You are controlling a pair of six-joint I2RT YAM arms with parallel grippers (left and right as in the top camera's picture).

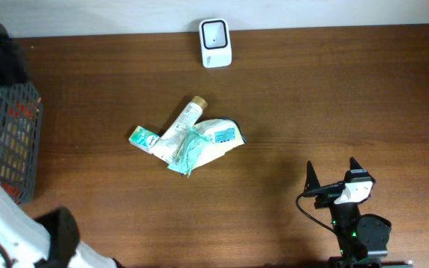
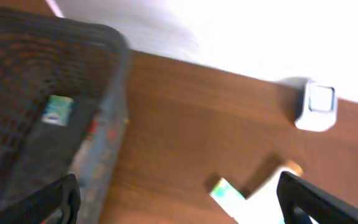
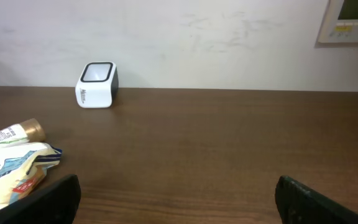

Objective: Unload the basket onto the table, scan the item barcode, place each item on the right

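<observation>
Far left, 9 o'clock edge of the table (image 1: 348, 97): a dark mesh basket (image 1: 13, 141). It's probably the drop bin for scanned goods, parked out of the work zone. My left wrist view is blurred, so beyond one green-white pack (image 2: 58, 111) inside it I can't tell the contents.

My left gripper (image 2: 182, 199) has its jaws spread wide with nothing between them. It hangs just past the basket, aimed toward the pile at its 4 o'clock, so I judge it's set for a reach.

The pile of items sits at table centre. A tube (image 1: 183, 120) lies diagonal with its cap toward 1 o'clock. A small green box (image 1: 144, 137) touches the tube's 8 o'clock end. A crumpled pouch (image 1: 216, 138) is pressed against the tube's 4 o'clock side. They're heaped together and no barcode is readable from here, so one has to be lifted and turned.

The scanner (image 1: 215, 43) is at 12 o'clock of the pile, well apart from it, at the far edge by the wall. Its window is tilted toward me, so either arm can present an item to it.

My right gripper (image 1: 333, 171) is at 4 o'clock of the pile and well apart from it. Its jaws are apart and empty, pointing to 12 o'clock.

Nothing is picked up yet, so I judge the task is at its start.
</observation>
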